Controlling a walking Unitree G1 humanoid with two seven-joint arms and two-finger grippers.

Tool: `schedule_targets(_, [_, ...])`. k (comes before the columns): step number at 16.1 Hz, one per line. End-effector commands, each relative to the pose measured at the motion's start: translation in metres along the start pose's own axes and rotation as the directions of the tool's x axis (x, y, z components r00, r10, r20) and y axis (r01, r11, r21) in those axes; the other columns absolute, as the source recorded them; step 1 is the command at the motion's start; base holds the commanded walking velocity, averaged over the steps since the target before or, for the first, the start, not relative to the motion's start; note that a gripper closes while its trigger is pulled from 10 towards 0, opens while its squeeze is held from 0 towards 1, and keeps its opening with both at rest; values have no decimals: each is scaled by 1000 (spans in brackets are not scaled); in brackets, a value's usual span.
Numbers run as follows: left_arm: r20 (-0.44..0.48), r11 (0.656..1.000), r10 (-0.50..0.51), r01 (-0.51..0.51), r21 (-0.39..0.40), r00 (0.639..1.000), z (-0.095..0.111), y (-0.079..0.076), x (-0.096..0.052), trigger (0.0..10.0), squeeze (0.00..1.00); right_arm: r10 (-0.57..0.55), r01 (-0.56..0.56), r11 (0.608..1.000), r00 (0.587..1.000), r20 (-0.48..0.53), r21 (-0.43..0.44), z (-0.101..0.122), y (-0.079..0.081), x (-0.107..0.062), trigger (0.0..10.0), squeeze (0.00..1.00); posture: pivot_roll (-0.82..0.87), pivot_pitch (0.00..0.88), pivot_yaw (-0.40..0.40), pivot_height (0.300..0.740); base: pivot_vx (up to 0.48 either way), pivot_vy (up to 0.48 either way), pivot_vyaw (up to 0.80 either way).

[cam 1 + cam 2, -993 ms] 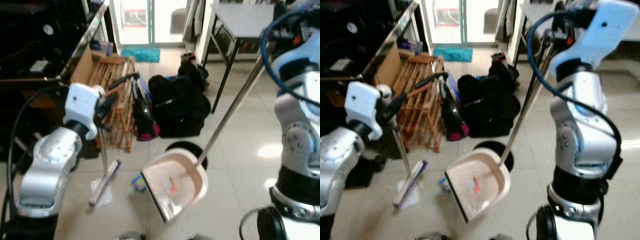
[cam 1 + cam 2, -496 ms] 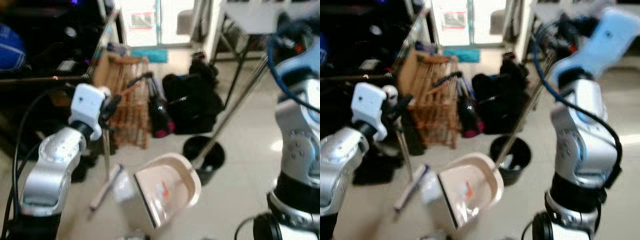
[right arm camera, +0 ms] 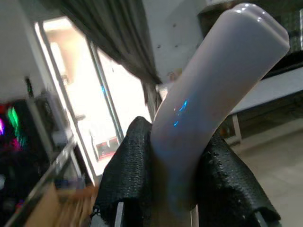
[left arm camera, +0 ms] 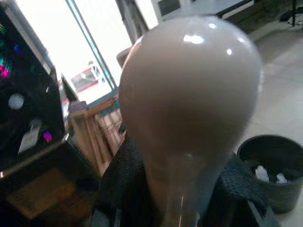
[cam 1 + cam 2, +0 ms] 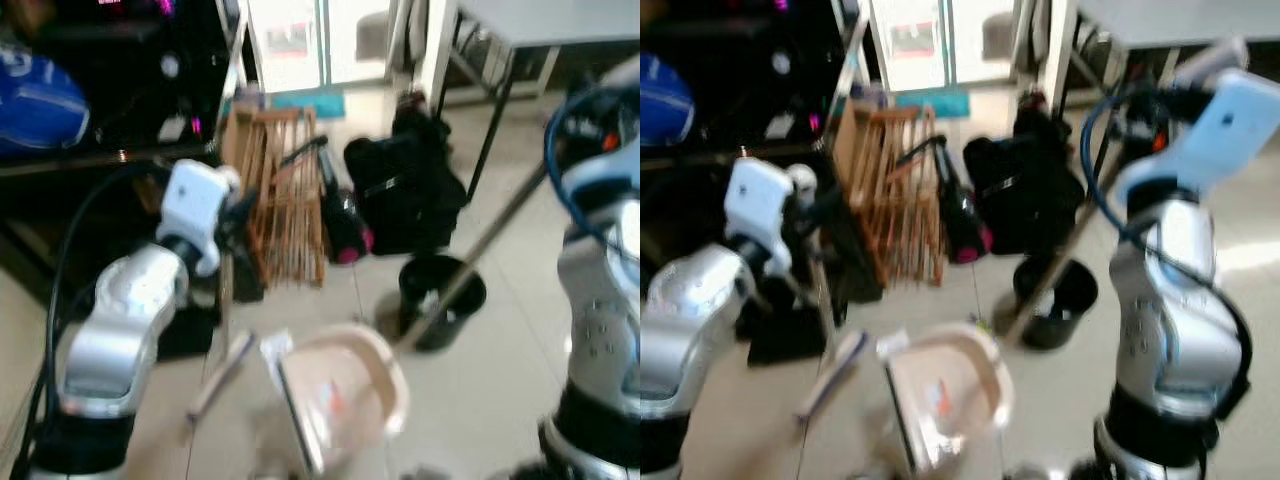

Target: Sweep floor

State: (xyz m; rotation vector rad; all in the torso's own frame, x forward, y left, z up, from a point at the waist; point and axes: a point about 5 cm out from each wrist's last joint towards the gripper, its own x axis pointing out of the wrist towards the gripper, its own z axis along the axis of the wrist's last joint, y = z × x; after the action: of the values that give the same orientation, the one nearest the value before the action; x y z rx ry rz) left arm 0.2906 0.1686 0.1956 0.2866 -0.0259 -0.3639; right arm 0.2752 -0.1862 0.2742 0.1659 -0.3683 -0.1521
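Broom (image 5: 222, 300) clamped in left gripper (image 4: 180, 189), head (image 5: 222, 362) on floor beside dustpan (image 5: 340, 400). Right gripper (image 3: 177, 189) grips dustpan handle (image 3: 208, 94). Debris (image 5: 330, 402) sits on floor; a sweep into the pan would likely gather it.

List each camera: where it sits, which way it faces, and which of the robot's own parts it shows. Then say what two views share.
Left eye view: on the head, facing forward and down at the dustpan, broom and black bin; both silver arms show.
Right eye view: beside it, same scene.
Left wrist view: on the left wrist, looking along the left end effector, shut on the broom's rounded handle top.
Right wrist view: on the right wrist, looking along the right end effector, shut on the dustpan handle.
Shared: the black bin shows in eye and left wrist views.
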Motion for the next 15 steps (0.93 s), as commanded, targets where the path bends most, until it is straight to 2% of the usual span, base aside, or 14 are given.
schedule_targets(1, [23, 1000, 23, -23, 18, 999, 4, 4, -2, 10000, 0, 56, -56, 998, 998, 7, 3, 1, 11, -2, 10000, 0, -33, 76, 52, 740, 0, 352, 0])
schedule_targets(3, [7, 999, 48, -48, -12, 999, -4, 3, -5, 10000, 0, 60, -60, 998, 998, -10, -17, -7, 12, -4, 10000, 0, -33, 78, 38, 740, 0, 352, 0])
schedule_targets(4, [-13, 997, 68, -68, -38, 998, -13, -1, -7, 10000, 0, 29, -30, 997, 1000, -12, -77, -17, 7, -7, 10000, 0, -34, 82, 25, 740, 0, 345, 0])
schedule_targets(5, [-16, 997, 69, -70, -39, 997, -14, -2, -7, 10000, 0, 20, -21, 996, 1000, -11, -91, -19, 6, -7, 10000, 0, -34, 82, 25, 740, 0, 345, 0])
schedule_targets(6, [-31, 996, 73, -74, -46, 997, -21, -5, -9, 10000, 0, -16, 18, 985, 1000, 12, -170, -25, 0, -9, 10000, 0, -39, 85, 17, 740, 0, 345, 0])
schedule_targets(8, [-33, 994, 94, -96, -57, 995, -26, -7, -11, 10000, 0, -89, 98, 968, 995, 49, -232, -28, -9, -12, 10000, 0, -47, 87, 12, 740, 0, 0, 0])
schedule_targets(10, [-37, 991, 128, -129, -30, 991, -30, -9, -10, 10000, 0, -181, 207, 932, 977, 110, -299, -33, -20, -14, 10000, 0, -46, 89, 5, 740, 0, -399, 0])
schedule_targets(11, [-36, 991, 130, -131, -29, 991, -31, -10, -10, 10000, 0, -196, 224, 925, 973, 120, -307, -34, -21, -14, 10000, 0, -47, 90, 3, 740, 0, -480, 0])
schedule_targets(13, [-22, 987, 143, -144, -66, 989, -31, -14, -7, 10000, 0, -232, 264, 910, 963, 134, -319, -46, -26, -19, 10000, 0, -43, 92, 0, 740, 0, -480, 0])
schedule_targets(14, [-15, 983, 149, -149, -111, 989, -31, -14, -6, 10000, 0, -238, 267, 912, 963, 127, -311, -50, -26, -21, 10000, 0, -46, 92, 1, 740, 0, 0, 0])
schedule_targets(15, [-26, 984, 143, -145, -108, 989, -32, -15, -5, 10000, 0, -243, 268, 915, 963, 119, -301, -54, -27, -22, 10000, 0, -46, 92, 1, 740, 0, 0, 0])
